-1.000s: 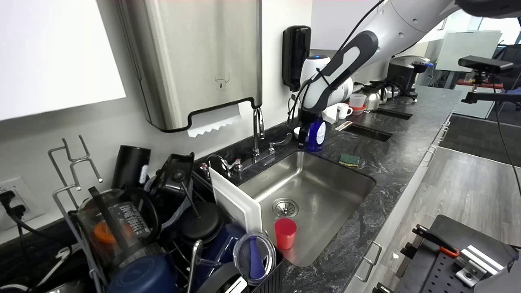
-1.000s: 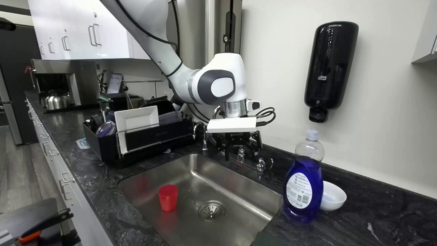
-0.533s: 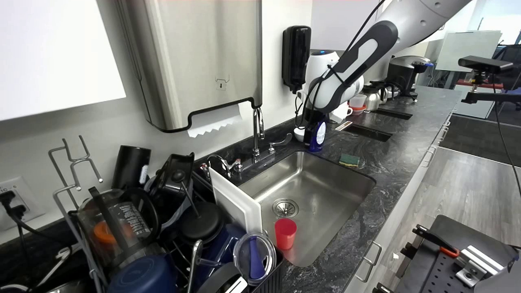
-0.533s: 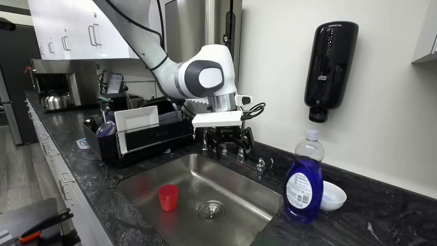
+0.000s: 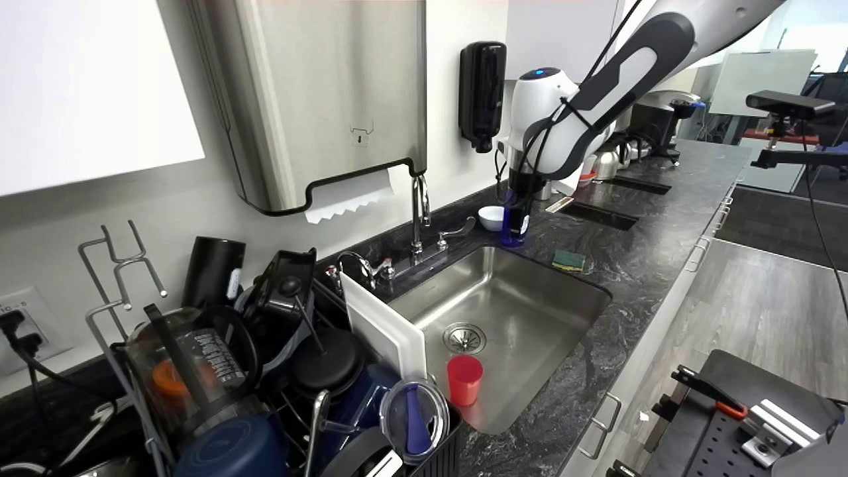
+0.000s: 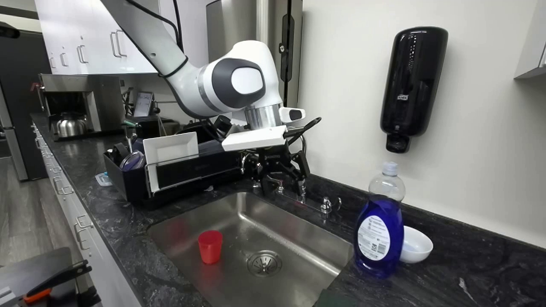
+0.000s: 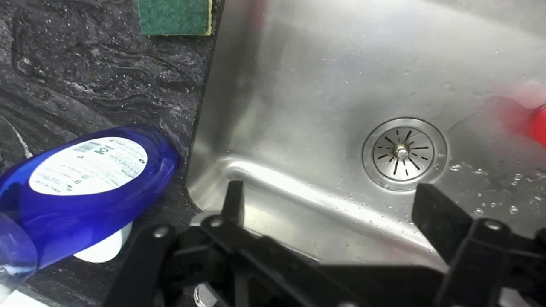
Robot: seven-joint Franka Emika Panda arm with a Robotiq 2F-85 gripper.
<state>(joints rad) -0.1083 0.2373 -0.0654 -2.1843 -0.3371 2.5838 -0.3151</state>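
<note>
Claw spread wide, I hover over the near edge of the sink in the wrist view. The bottle stands just left of its rim; its broad floor runs right, past the drain, to the cup inside.

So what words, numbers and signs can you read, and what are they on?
"TORK": on the black soap dispenser.
Blue bottle: label print too small to read.
Clear jug: white letters too blurred.
Wall socket: marks too blurred.
Black container: sticker too small.
White strip farther back: print too small.
Steel towel box: tiny mark unclear.
Nothing else I can read.
</note>
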